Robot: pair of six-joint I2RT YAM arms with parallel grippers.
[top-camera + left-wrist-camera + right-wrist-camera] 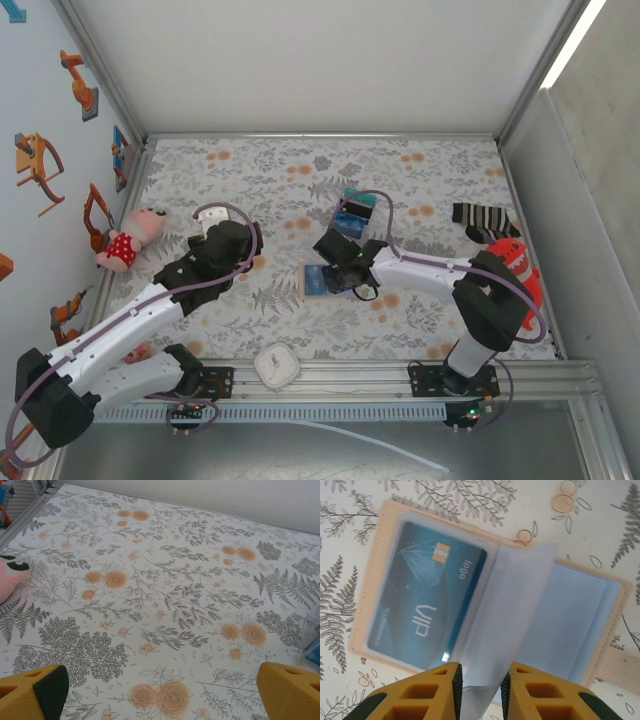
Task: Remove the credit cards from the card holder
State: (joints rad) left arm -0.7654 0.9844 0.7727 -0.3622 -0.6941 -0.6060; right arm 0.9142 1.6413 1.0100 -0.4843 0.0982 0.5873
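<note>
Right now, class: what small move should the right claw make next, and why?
Probably fold the clear sleeve page, upright inside the right claw, away from the blue VIP card, which sits pocketed in the open card holder, to clear access.

A pink plush toy [128, 238] lies at the left edge of the floral table [260, 170]. A striped sock [483, 220] lies at the upper right, a red plush toy [518, 268] just below it. A small white clock [277, 364] sits at bottom centre, and a clear box with teal, blue and black cards [354, 211] lies mid-frame.
</note>
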